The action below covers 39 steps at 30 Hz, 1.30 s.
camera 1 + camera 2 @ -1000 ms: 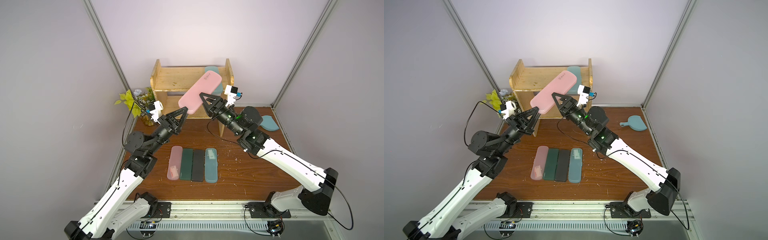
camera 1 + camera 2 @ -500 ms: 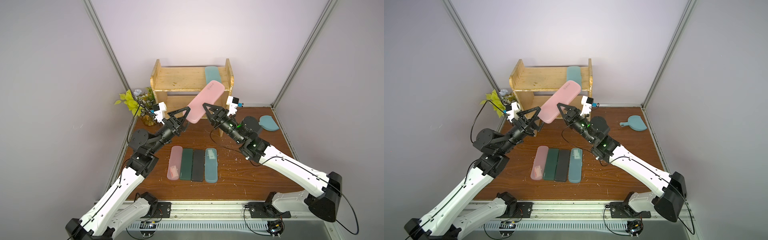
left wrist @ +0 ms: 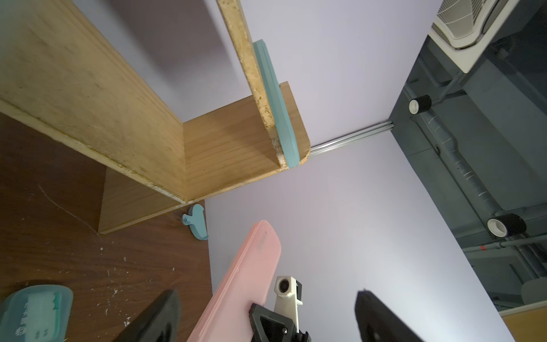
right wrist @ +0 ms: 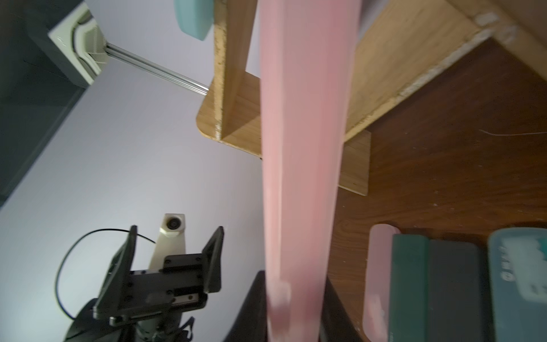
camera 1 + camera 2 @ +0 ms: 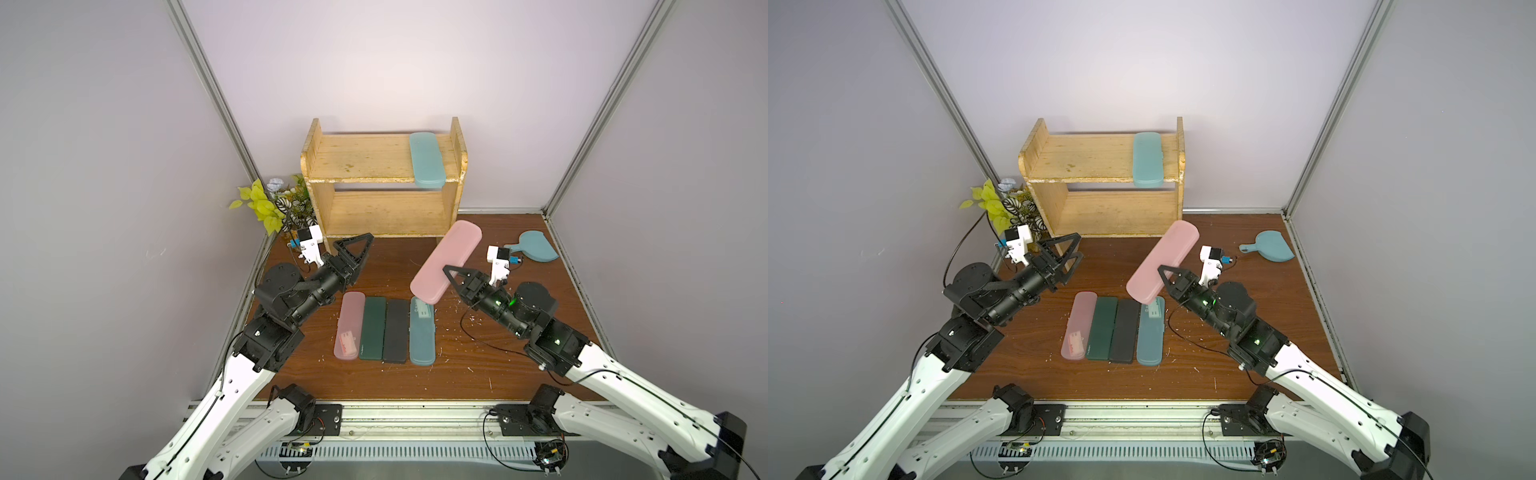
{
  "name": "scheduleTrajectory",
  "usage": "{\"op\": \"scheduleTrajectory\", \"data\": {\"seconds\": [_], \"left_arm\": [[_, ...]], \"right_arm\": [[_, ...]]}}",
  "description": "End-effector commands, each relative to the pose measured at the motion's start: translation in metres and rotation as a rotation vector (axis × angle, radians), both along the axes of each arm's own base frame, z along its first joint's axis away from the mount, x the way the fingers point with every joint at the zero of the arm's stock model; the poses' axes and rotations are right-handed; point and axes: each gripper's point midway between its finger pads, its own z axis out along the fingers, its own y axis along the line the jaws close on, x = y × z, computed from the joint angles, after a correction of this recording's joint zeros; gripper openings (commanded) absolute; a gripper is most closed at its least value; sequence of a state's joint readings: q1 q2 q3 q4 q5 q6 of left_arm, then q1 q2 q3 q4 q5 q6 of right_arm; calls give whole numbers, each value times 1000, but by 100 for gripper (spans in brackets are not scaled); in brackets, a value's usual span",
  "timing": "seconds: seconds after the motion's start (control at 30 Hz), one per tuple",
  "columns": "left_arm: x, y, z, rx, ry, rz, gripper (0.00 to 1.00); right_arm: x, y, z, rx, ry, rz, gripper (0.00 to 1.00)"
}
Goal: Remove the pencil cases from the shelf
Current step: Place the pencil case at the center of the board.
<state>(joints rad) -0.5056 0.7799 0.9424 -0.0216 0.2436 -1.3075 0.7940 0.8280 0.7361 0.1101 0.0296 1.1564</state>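
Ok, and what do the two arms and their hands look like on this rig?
The left arm and right arm have white lower links with black joints and wrists. The left hand and right hand have black triangular open-frame fingers. A white camera block with a blue plug sits on each wrist; thin black cables loop alongside. Green lights glow on the right arm.

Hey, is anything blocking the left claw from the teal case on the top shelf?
Nothing visible does. The left claw stands open before the shelf, the teal case lies uncovered on its top board, and the pink case in the right claw hangs aside.
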Motion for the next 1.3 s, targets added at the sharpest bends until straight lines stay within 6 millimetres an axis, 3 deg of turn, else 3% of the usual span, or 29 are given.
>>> {"op": "scheduleTrajectory", "data": {"seconds": [0.0,0.27,0.6,0.83,1.27], "left_arm": [[2,2,-15,49,21,18,87],[8,-3,-17,59,21,14,87],[14,-4,-24,73,35,20,87],[18,-6,-27,75,40,20,87],[26,-11,-34,65,55,17,87]], "right_arm": [[-10,-12,-31,-149,13,62,21],[-19,-25,-105,-349,98,209,20],[-26,-40,-171,-392,193,348,20],[-27,-46,-201,-408,249,401,20],[-27,-42,-227,-373,305,457,20]]}}
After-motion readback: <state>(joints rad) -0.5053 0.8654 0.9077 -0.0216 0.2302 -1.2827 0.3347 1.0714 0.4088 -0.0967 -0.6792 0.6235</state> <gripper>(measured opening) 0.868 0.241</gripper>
